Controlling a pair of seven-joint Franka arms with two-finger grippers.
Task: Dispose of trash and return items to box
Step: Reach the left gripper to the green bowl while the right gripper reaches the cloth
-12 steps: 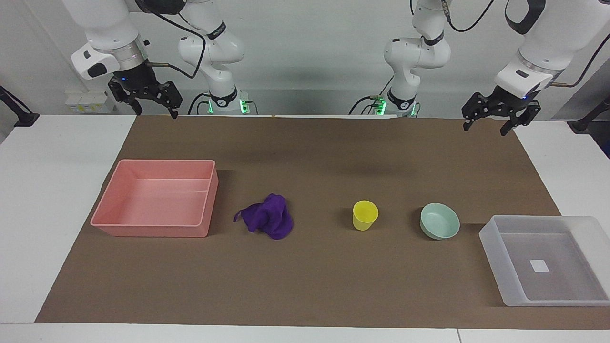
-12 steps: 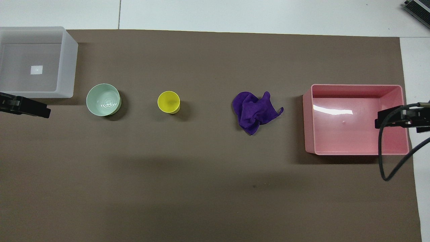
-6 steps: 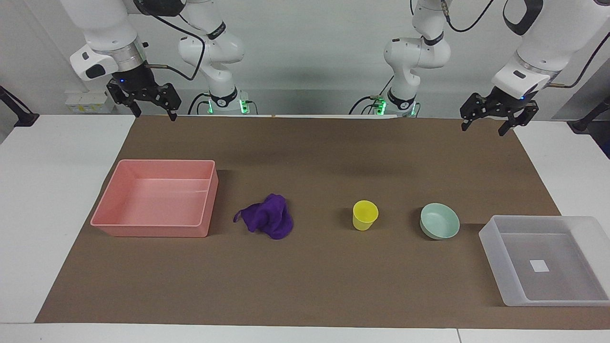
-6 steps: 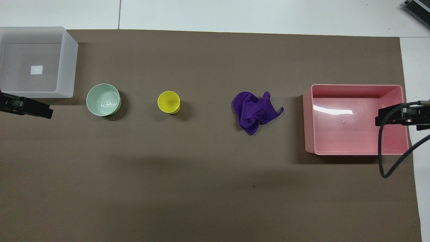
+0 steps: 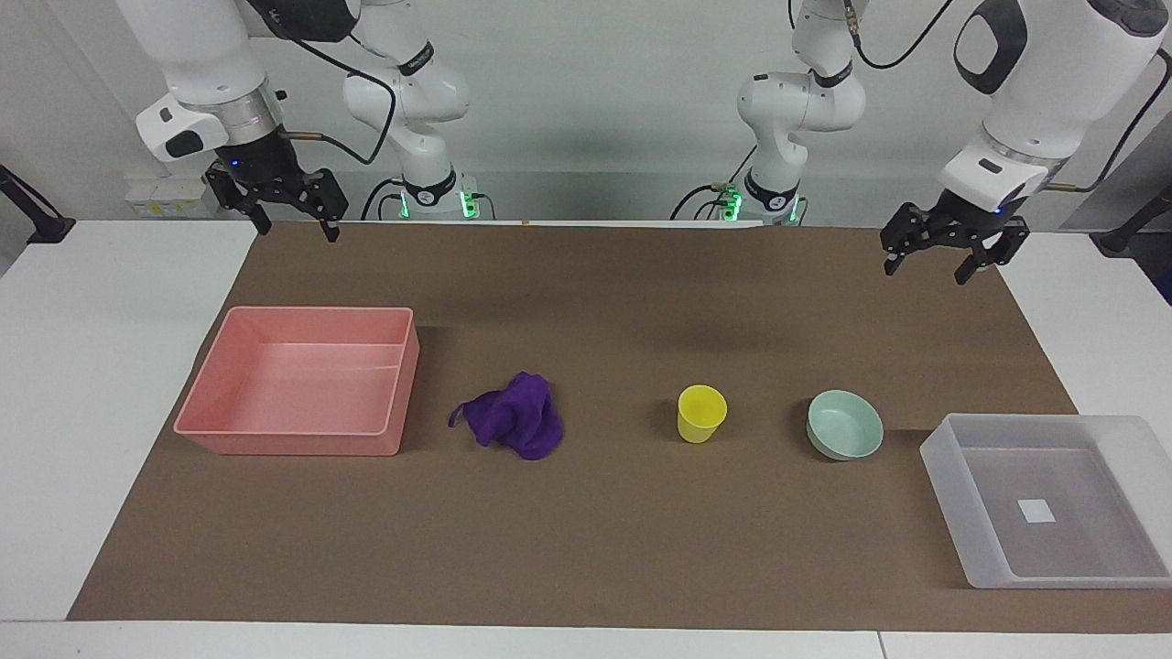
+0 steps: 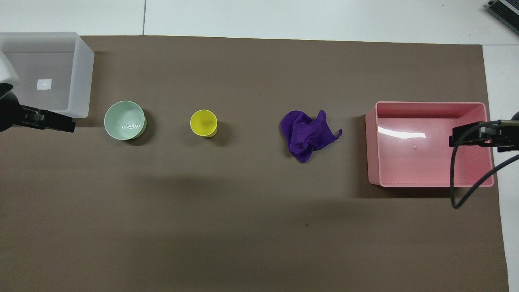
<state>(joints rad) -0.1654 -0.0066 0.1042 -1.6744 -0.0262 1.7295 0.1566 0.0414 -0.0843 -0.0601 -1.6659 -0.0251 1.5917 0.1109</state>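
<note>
- The purple cloth (image 5: pixel 513 426) is soft, matt fabric, rumpled into irregular folds.
- The yellow cup (image 5: pixel 701 413) looks like smooth plastic with a dull sheen.
- The mint-green bowl (image 5: pixel 844 425) is smooth and glossy inside.
- The box (image 5: pixel 952 494) is frosted, translucent plastic.
- The pink bin (image 5: pixel 298 446) is glossy plastic; its floor catches glare.
- The brown mat (image 5: pixel 586 549) is matt and paper-like on the smooth white counter (image 5: pixel 92 366).

A crumpled purple cloth (image 5: pixel 513 424), an upright yellow cup (image 5: pixel 701 413) and a pale green bowl (image 5: pixel 844 425) lie in a row, apart from one another. The frosted box (image 5: pixel 946 458), holding only a white label, sits beside the bowl, toward the left arm's end.
</note>
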